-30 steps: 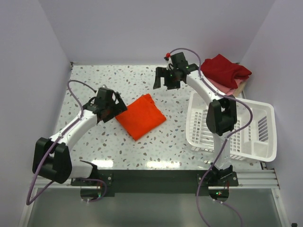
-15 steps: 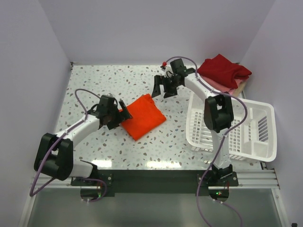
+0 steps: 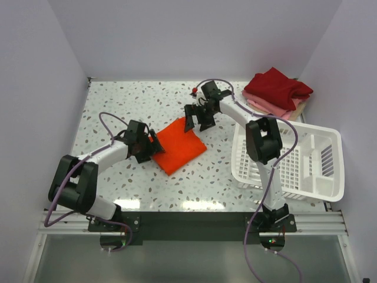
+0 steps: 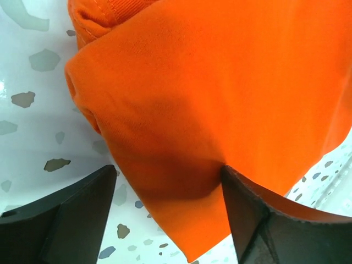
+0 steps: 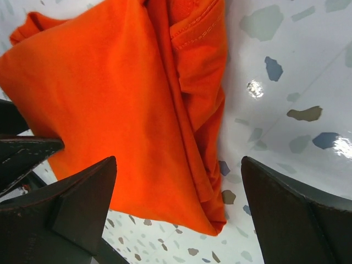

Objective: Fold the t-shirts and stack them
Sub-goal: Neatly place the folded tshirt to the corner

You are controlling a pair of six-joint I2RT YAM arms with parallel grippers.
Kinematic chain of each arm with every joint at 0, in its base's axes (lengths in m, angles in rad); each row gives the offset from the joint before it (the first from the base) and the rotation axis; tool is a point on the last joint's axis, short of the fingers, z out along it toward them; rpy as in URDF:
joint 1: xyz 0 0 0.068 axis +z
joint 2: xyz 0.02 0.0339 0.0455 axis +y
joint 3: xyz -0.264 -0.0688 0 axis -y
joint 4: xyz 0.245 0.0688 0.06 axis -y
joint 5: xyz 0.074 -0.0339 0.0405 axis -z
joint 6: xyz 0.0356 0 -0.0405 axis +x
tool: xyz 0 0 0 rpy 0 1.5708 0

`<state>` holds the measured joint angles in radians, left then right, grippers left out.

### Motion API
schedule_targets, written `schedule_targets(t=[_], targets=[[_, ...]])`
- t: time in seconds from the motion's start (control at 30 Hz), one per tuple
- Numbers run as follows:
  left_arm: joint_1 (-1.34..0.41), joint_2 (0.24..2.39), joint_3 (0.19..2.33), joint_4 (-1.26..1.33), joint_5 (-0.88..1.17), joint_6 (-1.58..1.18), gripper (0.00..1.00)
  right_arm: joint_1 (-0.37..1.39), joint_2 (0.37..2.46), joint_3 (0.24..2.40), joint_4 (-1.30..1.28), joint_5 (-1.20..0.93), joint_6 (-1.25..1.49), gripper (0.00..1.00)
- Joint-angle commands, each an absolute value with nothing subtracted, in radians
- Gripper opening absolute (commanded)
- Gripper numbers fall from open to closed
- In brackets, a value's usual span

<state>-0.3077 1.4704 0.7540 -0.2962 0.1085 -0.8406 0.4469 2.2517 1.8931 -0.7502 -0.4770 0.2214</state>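
Note:
A folded bright orange-red t-shirt lies flat on the speckled table, turned like a diamond. My left gripper is low at its left corner. In the left wrist view that corner of the shirt lies between the wide-apart jaws of the left gripper, and the right finger touches the cloth. My right gripper hovers open over the shirt's far corner, and its wrist view shows the layered edge of the shirt between the spread jaws of the right gripper. Folded dark red, pink and beige t-shirts are stacked at the back right.
A white plastic lattice basket stands at the right, just in front of the stack, and the right arm reaches past its left wall. Grey walls close in the table at the left, back and right.
The left gripper slid right onto the orange shirt's left corner and its jaws narrowed slightly. The right gripper came forward and left, down to the shirt's far corner.

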Motion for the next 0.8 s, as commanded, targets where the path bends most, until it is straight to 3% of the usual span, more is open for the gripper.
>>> schedule_targets(t=[0.0,0.37,0.67,0.77], targets=[[-0.307,1.496,0.746,-0.238,0.130,-0.810,0.80,0.472,2.284,1.927,-0.799,-0.430,0.184,0.98],[-0.308,1.583,0.749,-0.192,0.156,-0.793,0.51,0.502,2.296,1.856,-0.761,-0.449,0.181,0.98],[-0.330,1.672,0.791,-0.173,0.163,-0.784,0.39,0.584,2.284,1.792,-0.689,-0.512,0.227,0.96],[-0.339,1.686,0.802,-0.172,0.163,-0.782,0.38,0.600,2.286,1.784,-0.678,-0.486,0.229,0.90]])
